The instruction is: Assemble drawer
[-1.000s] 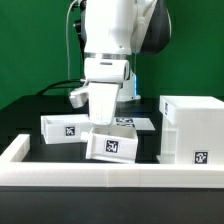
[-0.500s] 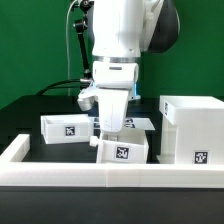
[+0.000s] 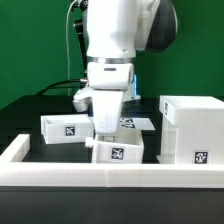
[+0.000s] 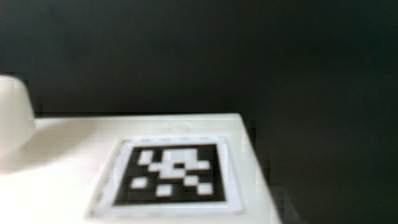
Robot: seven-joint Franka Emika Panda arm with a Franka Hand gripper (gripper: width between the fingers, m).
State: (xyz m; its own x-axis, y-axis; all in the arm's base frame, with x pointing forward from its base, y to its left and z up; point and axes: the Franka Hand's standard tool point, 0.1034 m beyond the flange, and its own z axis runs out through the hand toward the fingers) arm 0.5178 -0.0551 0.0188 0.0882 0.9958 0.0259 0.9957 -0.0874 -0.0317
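My gripper (image 3: 106,132) reaches down onto a small white drawer tray (image 3: 122,152) with a tag on its front and a knob (image 3: 90,145) toward the exterior view's left. The jaws look shut on the tray's wall, and the fingertips are hidden behind it. The tray sits level, low over the table, just left of the large white casing (image 3: 190,128). A second tagged tray (image 3: 66,127) stands further left. In the wrist view the held tray's tagged face (image 4: 173,172) fills the lower part, and no fingers show.
A low white border wall (image 3: 100,176) runs along the front and up the exterior view's left. The marker board (image 3: 134,123) lies flat behind the held tray. A black cable hangs behind the arm. The table is black.
The held tray was tilted and further left a second ago. It swung level and toward the casing, then shifted slightly back left with the arm.
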